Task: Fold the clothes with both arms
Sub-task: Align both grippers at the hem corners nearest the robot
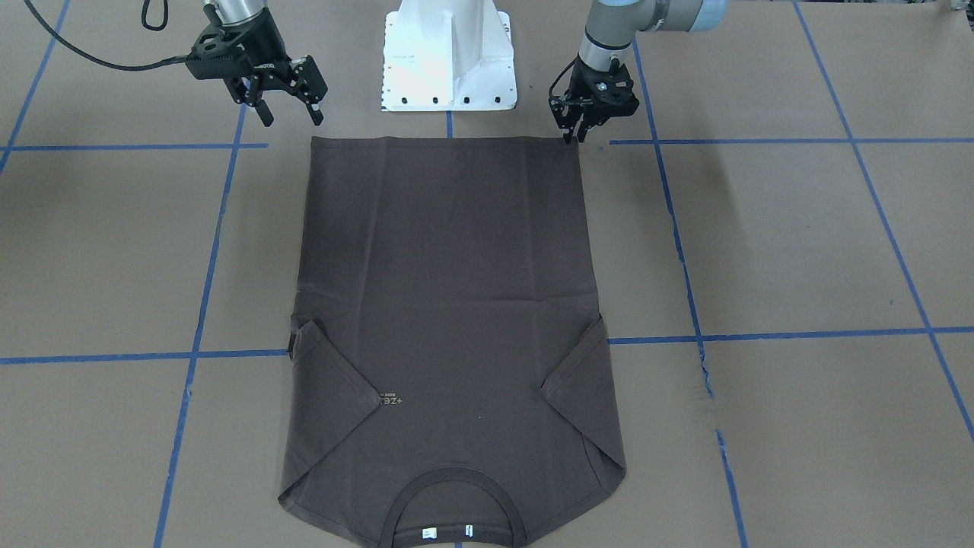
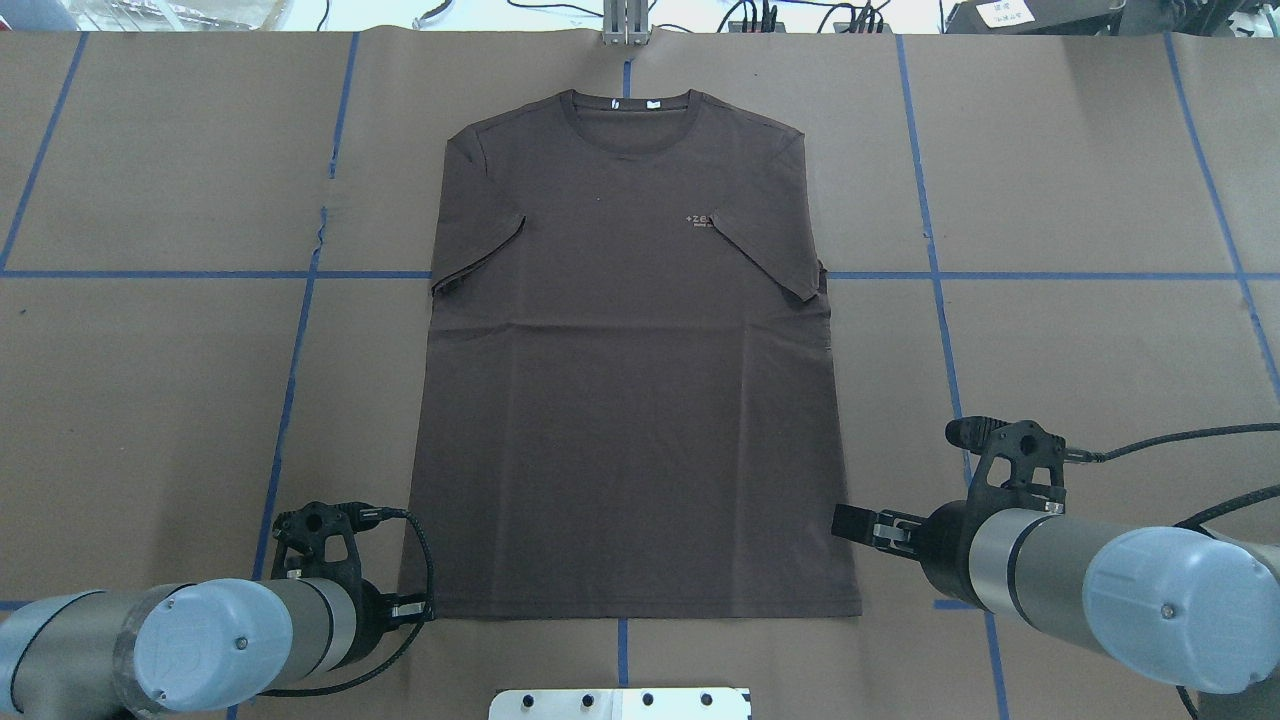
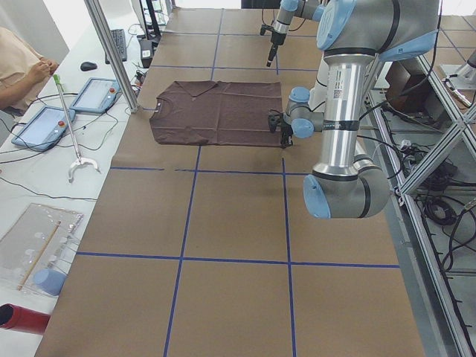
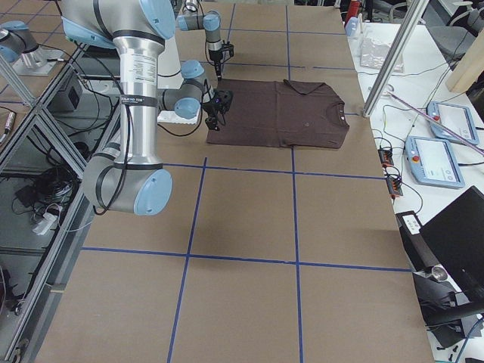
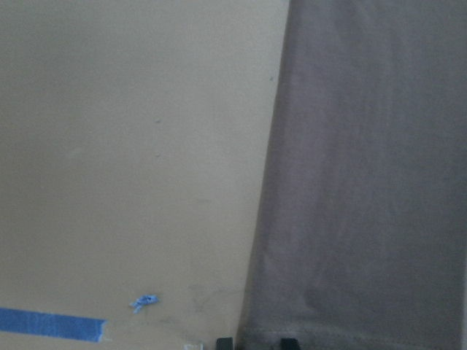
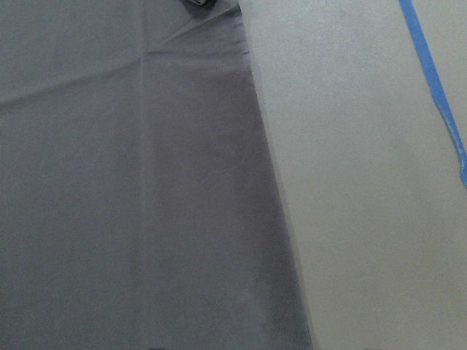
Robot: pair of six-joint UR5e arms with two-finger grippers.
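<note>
Both our grippers at the hem corners.
Our left gripper (image 1: pixel 575 135) stands narrowly parted astride one corner; our right gripper (image 1: pixel 290 116) hangs wide apart just beside the other. The dark brown T-shirt (image 1: pixel 449 289) lies flat, matte, sleeves folded in, on brown paper (image 1: pixel 799 243) gridded with blue tape (image 1: pixel 761 141).

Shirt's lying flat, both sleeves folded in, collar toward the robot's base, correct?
Not quite. The T-shirt lies flat with both sleeves folded in, but its collar points away from the robot's base; the hem is the near edge. The overhead exterior view shows this.
</note>
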